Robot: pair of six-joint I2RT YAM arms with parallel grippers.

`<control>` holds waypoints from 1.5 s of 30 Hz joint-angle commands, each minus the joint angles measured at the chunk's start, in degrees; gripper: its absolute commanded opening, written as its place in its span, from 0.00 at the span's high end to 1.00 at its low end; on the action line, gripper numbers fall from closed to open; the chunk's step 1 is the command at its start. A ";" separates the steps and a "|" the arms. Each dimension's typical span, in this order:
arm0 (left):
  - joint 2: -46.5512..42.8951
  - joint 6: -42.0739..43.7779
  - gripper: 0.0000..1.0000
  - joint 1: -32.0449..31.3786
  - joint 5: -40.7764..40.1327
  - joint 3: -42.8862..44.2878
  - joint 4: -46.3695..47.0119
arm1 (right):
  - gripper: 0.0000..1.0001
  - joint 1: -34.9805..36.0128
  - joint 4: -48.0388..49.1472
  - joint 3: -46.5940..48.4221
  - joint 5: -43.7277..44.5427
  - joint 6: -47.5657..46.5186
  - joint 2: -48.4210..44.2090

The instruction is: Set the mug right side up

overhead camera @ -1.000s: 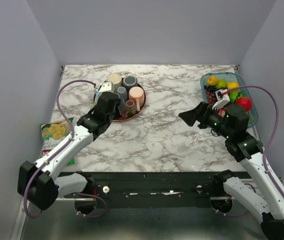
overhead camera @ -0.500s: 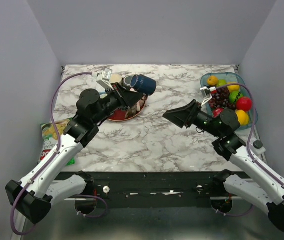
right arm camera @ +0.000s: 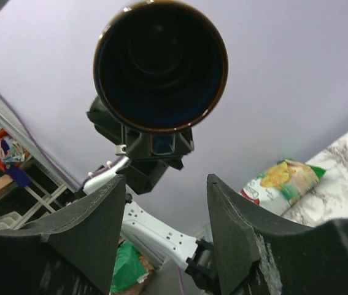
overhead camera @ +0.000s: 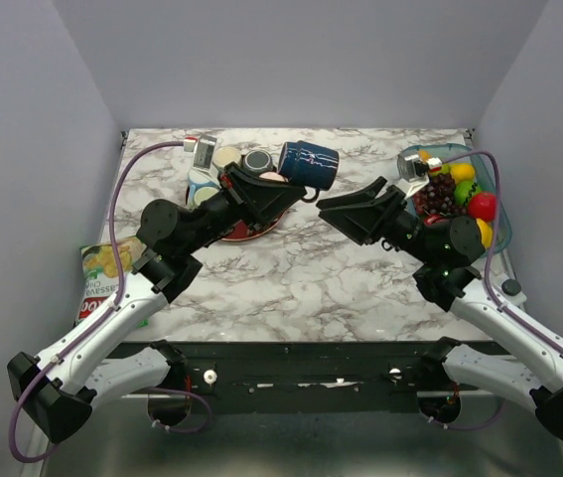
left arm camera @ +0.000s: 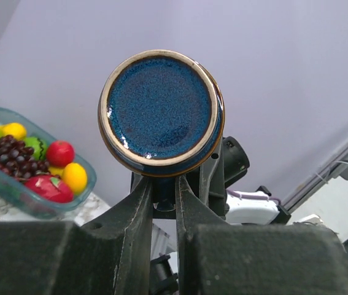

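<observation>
My left gripper (overhead camera: 283,185) is shut on the handle of a dark blue glazed mug (overhead camera: 308,164) and holds it in the air on its side, right of the red tray. In the left wrist view the mug's flat base (left arm camera: 160,110) faces the camera above my closed gripper (left arm camera: 164,184). My right gripper (overhead camera: 336,214) is open and empty, just right of the mug and pointing at it. In the right wrist view the mug's dark open mouth (right arm camera: 160,64) faces the camera above my open gripper (right arm camera: 166,178).
A red round tray (overhead camera: 246,229) with several cups stands at the back left. A clear container of fruit (overhead camera: 497,204) stands at the back right and also shows in the left wrist view (left arm camera: 32,203). A chips bag (overhead camera: 107,263) lies at the left edge.
My left gripper has lifted the mug off the tray, carried it up and right, and tipped it onto its side. My right gripper has moved left towards the mug.
</observation>
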 commanded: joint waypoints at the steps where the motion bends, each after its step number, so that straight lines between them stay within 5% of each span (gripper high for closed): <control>1: -0.35 -1.08 1.00 -1.18 1.69 -0.33 8.72 | 0.38 0.87 5.77 2.03 2.59 -1.07 0.32; 17: 1.32 -2.30 1.00 -3.82 1.16 -1.12 9.60 | 0.44 2.72 7.18 3.08 3.65 -2.74 1.11; 26: 0.35 -2.57 1.00 -5.49 -0.15 -3.14 10.92 | 0.66 2.98 6.74 1.33 8.92 -2.21 -0.03; 33: 0.09 -2.48 1.00 -6.81 -0.51 -4.64 11.36 | 0.99 2.98 5.60 0.80 11.29 -1.69 -0.56; 41: -0.44 -0.99 1.00 -6.90 -1.03 -5.34 9.87 | 0.99 2.98 3.05 0.80 13.23 -2.47 -1.52; 45: -0.79 0.07 0.89 -6.98 -1.21 -5.34 9.69 | 0.99 2.98 1.91 0.71 14.37 -3.27 -2.40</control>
